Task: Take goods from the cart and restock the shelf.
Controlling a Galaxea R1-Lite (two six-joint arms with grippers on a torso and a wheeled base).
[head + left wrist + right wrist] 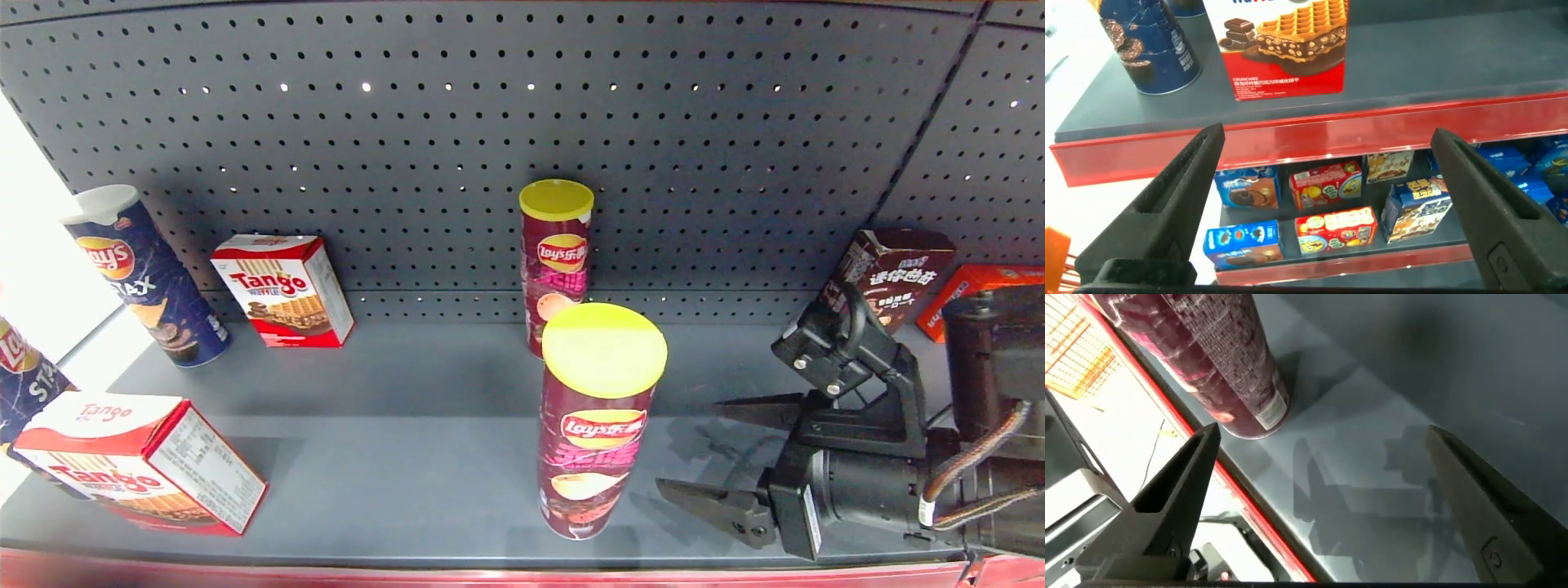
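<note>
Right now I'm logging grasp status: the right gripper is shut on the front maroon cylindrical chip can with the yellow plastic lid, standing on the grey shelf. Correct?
Not quite. The head view shows the right gripper open beside the front maroon cylindrical chip can with the yellow plastic lid, not shut on it; the can does stand on the grey shelf.

We see a maroon chip can with a yellow lid standing upright near the front edge of the grey shelf. A matching can stands upright behind it, at the far back.
</note>
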